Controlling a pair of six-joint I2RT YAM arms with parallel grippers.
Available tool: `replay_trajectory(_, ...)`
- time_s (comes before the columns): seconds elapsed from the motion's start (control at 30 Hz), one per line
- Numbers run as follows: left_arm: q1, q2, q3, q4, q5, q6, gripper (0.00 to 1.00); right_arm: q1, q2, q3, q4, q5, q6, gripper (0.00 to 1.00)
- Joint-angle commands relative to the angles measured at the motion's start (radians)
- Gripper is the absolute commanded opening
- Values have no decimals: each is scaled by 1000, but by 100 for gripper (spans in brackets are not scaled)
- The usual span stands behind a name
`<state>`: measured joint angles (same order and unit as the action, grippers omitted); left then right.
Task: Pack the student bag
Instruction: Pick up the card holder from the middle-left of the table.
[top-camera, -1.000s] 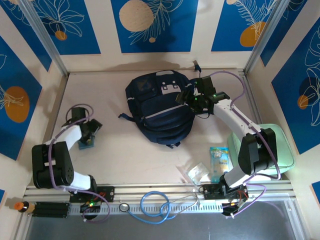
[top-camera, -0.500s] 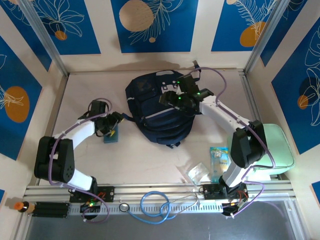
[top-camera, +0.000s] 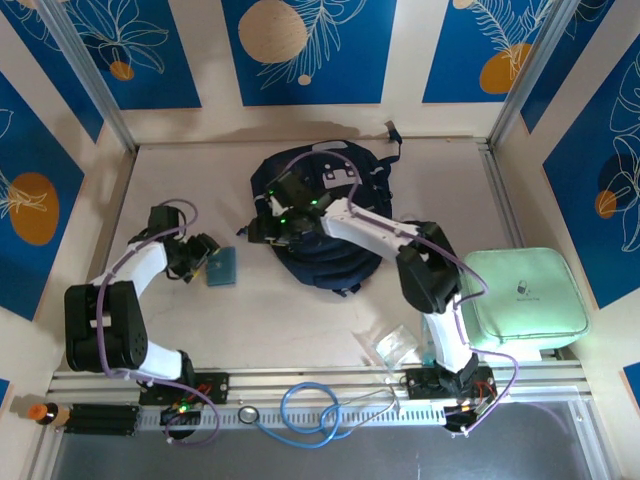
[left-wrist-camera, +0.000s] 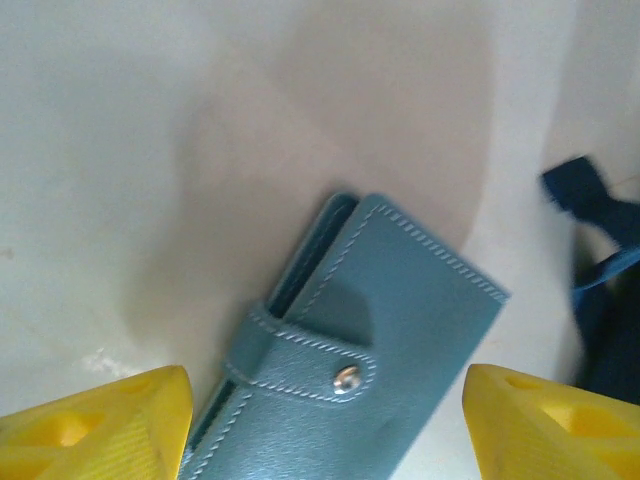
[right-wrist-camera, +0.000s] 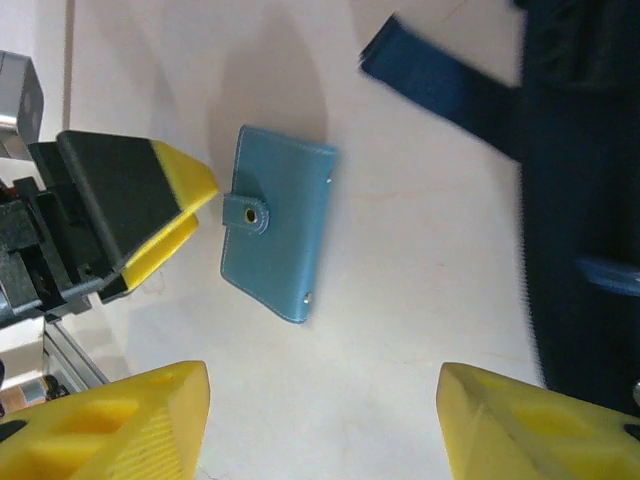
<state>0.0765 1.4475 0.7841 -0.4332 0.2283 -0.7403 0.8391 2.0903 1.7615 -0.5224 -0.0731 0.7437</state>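
The student bag, dark navy with a grey-white patch, lies flat at the middle back of the table; its edge and strap show in the right wrist view. A teal snap wallet lies on the table just left of the bag. My left gripper is open, its yellow fingertips straddling the wallet's near end without gripping it. My right gripper hangs open over bare table between wallet and bag, nothing between its fingers.
A mint green zip case sits at the right edge. A clear plastic pouch lies near the front, beside the right arm's base. A blue cable coils on the front rail. The right arm stretches across the bag.
The right arm swung left across the bag to its left side. The left gripper carried the wallet toward the bag, then drew back left off it.
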Motion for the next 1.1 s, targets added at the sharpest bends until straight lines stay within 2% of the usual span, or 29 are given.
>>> replay_trajectory(0.0, 3, 28, -21, 2, 30, 41, 70, 20, 87, 98, -76, -24, -40, 60)
replay_trajectory(0.2, -1, 52, -48, 43, 76, 19, 58, 40, 225, 237, -126, -36, -66, 42)
replay_trajectory(0.33, -9, 45, -55, 42, 83, 12, 41, 46, 319, 334, -159, -57, -53, 40)
replay_trajectory(0.47, -17, 46, -66, 42, 81, 3, 30, 53, 409, 449, -207, -66, -56, 40)
replay_trajectory(0.7, -30, 49, -81, 60, 96, -11, 21, 60, 504, 552, -251, -60, -59, 40)
replay_trajectory(1.07, -41, 88, -78, 90, 121, -15, 17, 63, 537, 573, -212, -215, -41, 30)
